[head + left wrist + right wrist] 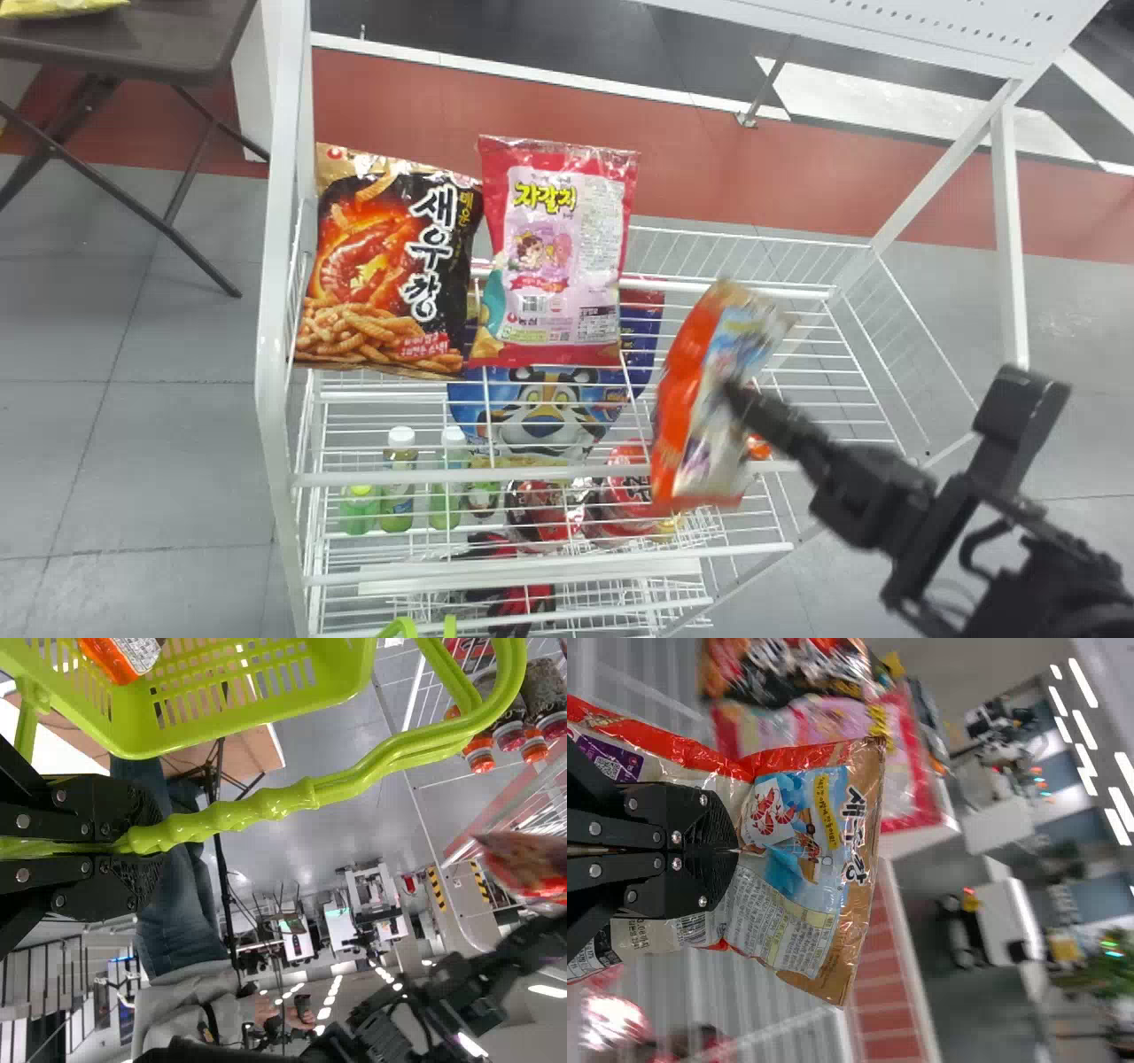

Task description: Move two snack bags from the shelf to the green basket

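- Gripping an orange snack bag (684, 390) near the shelf (354, 479) is the right tool (733, 392).
- The left tool (146, 842) clenches the green basket (350, 673) by its handle (283, 800).
- Black bag (381, 266) beside pink bag (567, 239).

The right arm (895, 509) slants up and inward from the head view's bottom right corner, ending in the right claw (733, 394), its flat black fingers (709, 819) pressed together. In the left wrist view, the left claw (146, 843) is clamped too, fingers nearly parallel.
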Tool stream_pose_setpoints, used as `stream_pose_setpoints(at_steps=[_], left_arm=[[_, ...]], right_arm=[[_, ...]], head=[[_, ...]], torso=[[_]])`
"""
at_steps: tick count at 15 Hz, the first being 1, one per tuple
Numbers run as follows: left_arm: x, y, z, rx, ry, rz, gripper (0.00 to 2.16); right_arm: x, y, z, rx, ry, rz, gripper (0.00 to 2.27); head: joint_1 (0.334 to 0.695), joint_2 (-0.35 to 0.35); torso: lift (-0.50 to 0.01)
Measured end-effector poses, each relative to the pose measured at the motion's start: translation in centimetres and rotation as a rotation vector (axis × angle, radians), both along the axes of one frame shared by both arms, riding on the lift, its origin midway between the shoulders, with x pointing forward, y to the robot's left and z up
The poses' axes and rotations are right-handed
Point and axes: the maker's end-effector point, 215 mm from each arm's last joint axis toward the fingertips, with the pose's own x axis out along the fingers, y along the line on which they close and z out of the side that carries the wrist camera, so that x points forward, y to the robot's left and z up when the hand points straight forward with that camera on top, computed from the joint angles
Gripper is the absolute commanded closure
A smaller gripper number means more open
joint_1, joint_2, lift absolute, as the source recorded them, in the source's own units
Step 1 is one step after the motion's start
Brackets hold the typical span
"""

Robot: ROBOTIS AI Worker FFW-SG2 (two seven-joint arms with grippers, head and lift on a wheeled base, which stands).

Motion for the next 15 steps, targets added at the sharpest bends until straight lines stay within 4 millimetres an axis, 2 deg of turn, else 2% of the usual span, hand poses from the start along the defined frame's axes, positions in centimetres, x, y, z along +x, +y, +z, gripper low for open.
stream_pose_setpoints(at_steps=[2,3,6,8,9,12,15], left_arm=[[0.0,0.0,0.0,-0.001,0.000,0.002,2.15],[0.0,-0.1,-0.1,-0.002,0.000,0.002,2.15],[-0.1,-0.2,-0.1,-0.002,0.000,-0.001,2.15],[-0.3,-0.4,-0.1,-0.003,0.001,-0.004,2.15],[-0.3,-0.4,0.0,-0.003,0.000,-0.004,2.15],[-0.3,-0.4,0.0,-0.004,-0.004,-0.004,2.15],[-0.2,-0.5,0.0,-0.004,-0.006,-0.004,2.15]], right_arm=[[-5.7,3.4,-2.0,0.101,0.217,0.069,2.25],[-7.3,4.1,-1.7,0.118,0.263,0.089,2.25],[-7.7,4.8,0.4,0.101,0.244,0.115,2.25],[-7.7,5.7,0.1,0.098,0.251,0.131,2.25],[-8.0,6.4,-0.7,0.102,0.274,0.143,2.25],[-10.2,9.6,-5.5,0.142,0.401,0.195,2.25],[-12.4,12.3,-9.1,0.148,0.506,0.244,2.25]], head=[[0.695,-0.350],[0.695,-0.350],[0.695,-0.350],[0.695,-0.350],[0.695,-0.350],[0.695,-0.350],[0.695,-0.350]], torso=[[-0.016],[-0.016],[-0.016],[-0.016],[-0.016],[-0.016],[-0.016]])
